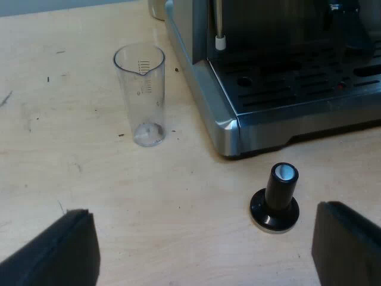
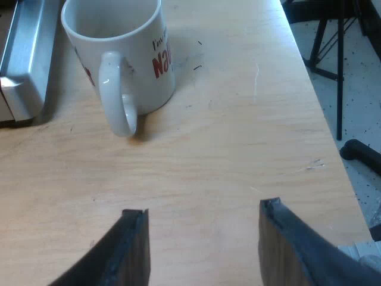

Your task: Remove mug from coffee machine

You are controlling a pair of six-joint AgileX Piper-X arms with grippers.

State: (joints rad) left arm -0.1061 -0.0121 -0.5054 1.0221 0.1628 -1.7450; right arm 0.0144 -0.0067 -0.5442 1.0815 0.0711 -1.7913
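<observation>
White mug (image 2: 128,59), red lettering "Na…"

Soft, even light falls on my counter (image 1: 71,167). The machine's (image 1: 205,95) steel corner glints, its recess is dark; the tamper's (image 1: 275,199) knob catches white glare. The mug (image 2: 143,71) casts a short faint shadow.

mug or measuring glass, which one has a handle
The white mug with red lettering: a looped handle on its side. The clear measuring glass has only graduation marks.
</observation>
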